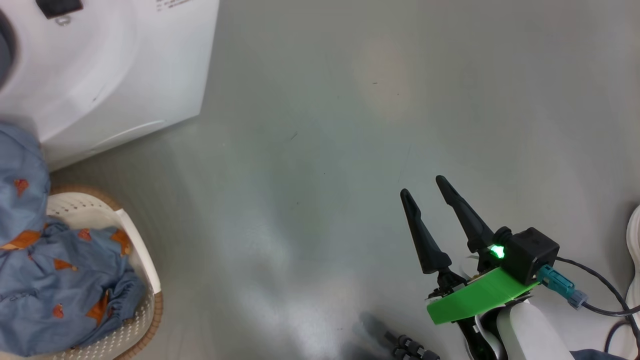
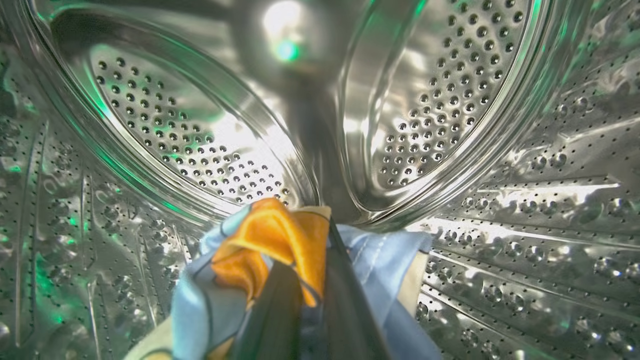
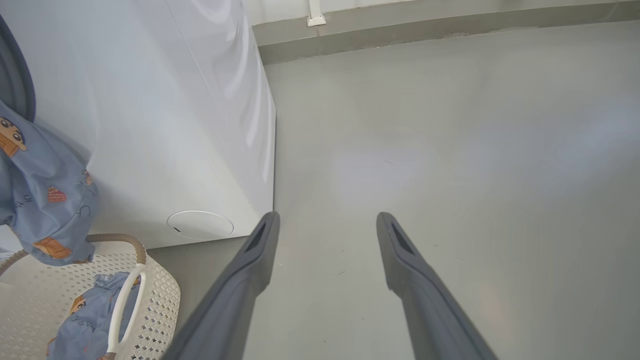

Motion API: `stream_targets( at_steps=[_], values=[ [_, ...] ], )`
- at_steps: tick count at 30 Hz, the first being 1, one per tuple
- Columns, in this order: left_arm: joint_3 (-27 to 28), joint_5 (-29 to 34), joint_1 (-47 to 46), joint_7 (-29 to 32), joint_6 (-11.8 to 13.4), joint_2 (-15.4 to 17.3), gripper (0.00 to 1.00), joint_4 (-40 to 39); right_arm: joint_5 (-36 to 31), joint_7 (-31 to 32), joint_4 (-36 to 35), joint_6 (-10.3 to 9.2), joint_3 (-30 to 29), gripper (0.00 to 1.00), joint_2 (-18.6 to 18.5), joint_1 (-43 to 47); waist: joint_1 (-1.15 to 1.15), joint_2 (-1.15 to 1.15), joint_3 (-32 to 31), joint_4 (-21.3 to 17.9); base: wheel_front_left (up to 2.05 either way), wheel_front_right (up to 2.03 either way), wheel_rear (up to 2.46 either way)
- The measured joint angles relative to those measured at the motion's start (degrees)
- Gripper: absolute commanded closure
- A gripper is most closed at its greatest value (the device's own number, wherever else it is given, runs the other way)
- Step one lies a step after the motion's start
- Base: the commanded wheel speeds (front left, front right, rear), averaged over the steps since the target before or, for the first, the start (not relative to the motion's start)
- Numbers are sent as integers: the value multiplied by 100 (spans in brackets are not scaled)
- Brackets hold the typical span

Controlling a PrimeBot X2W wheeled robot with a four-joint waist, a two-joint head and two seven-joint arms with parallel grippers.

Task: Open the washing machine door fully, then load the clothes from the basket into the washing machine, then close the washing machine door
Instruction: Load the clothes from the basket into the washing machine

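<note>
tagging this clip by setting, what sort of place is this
Probably a laundry area: a white front-loading washing machine with a steel drum, a basket of clothes beside it, a bare grey floor.

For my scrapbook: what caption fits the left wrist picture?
Inside the shiny drum, the left gripper holds blue-and-orange clothes.

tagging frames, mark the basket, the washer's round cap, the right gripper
basket (image 1: pixel 142 255): head view, white side handle
round cap (image 3: pixel 200 224): right wrist view, cap's middle
right gripper (image 1: pixel 422 186): head view, midway between fingertips

L gripper (image 2: pixel 306 252) clamped on clothes (image 2: pixel 260 240), R gripper (image 1: pixel 422 186) fingers wide apart, empty
</note>
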Motion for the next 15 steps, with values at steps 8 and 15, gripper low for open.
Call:
stream_targets(
  at_steps=[8, 15],
  values=[
    [-75, 33, -98, 0, 78, -153, 0, 177, 11, 0, 9, 0, -36, 0, 2, 0, 0, 0, -53, 165, 0, 0, 0],
    [-82, 21, -25, 0, 160, -544, 0, 181, 0, 0, 30, 0, -181, 0, 0, -53, 0, 0, -216, 358, 0, 0, 0]
  ],
)
